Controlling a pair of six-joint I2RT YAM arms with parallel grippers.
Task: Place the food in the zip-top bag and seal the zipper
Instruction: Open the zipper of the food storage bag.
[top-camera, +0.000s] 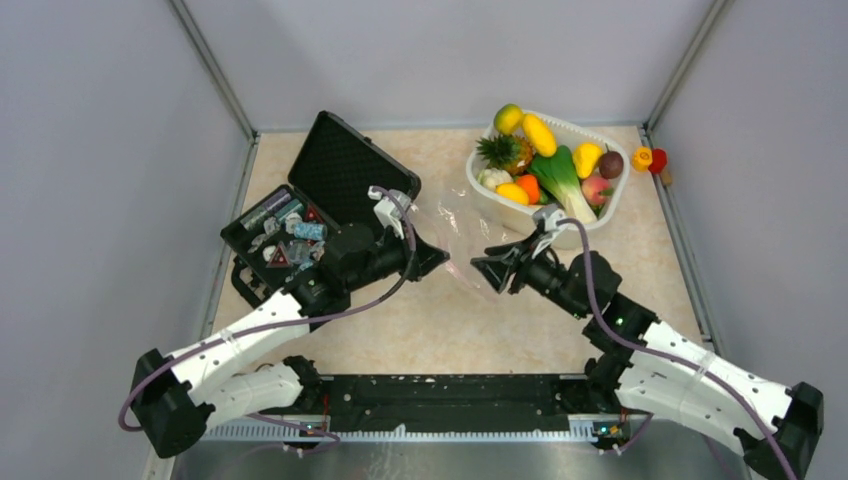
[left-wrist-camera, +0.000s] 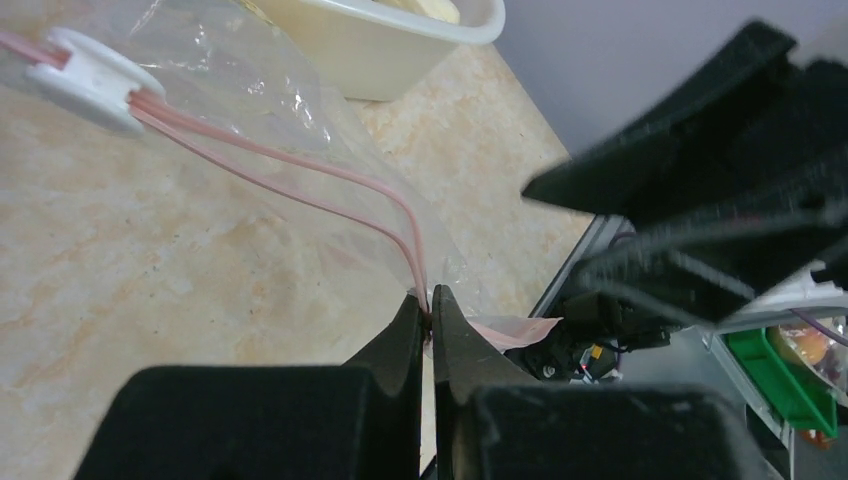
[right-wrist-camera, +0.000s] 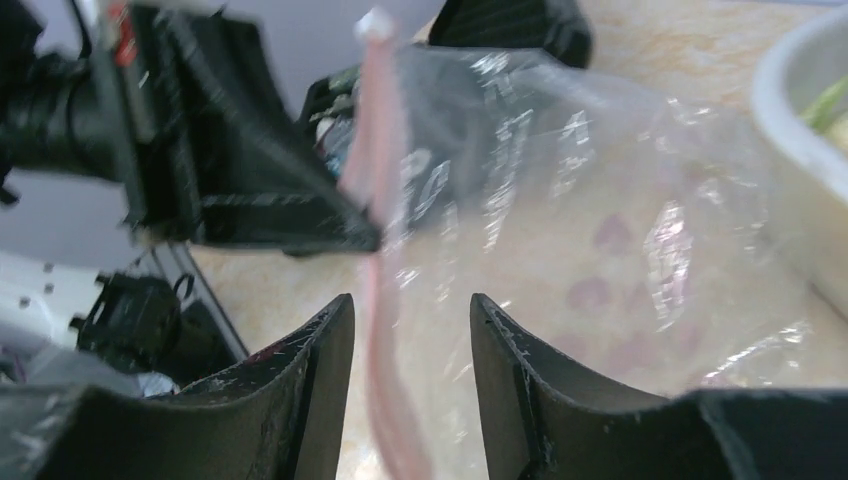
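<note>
The zip-top bag (top-camera: 462, 228) hangs crinkled between my two grippers at the table's middle. My left gripper (top-camera: 437, 257) (left-wrist-camera: 430, 305) is shut on the bag's pink zipper (left-wrist-camera: 290, 170), which carries a white slider (left-wrist-camera: 95, 80). My right gripper (top-camera: 484, 267) (right-wrist-camera: 412, 305) is open, its jaws on either side of the pink zipper strip (right-wrist-camera: 378, 300) without touching it. The bag (right-wrist-camera: 600, 240) looks empty. The food (top-camera: 545, 160) lies in the white tub (top-camera: 478, 185) at the back right: pineapple, mangoes, green stalk, plum, peach.
An open black case (top-camera: 300, 215) with small items stands at the left, behind my left arm. Two small toy fruits (top-camera: 648, 159) lie on the table right of the tub. Grey walls close in the table on three sides.
</note>
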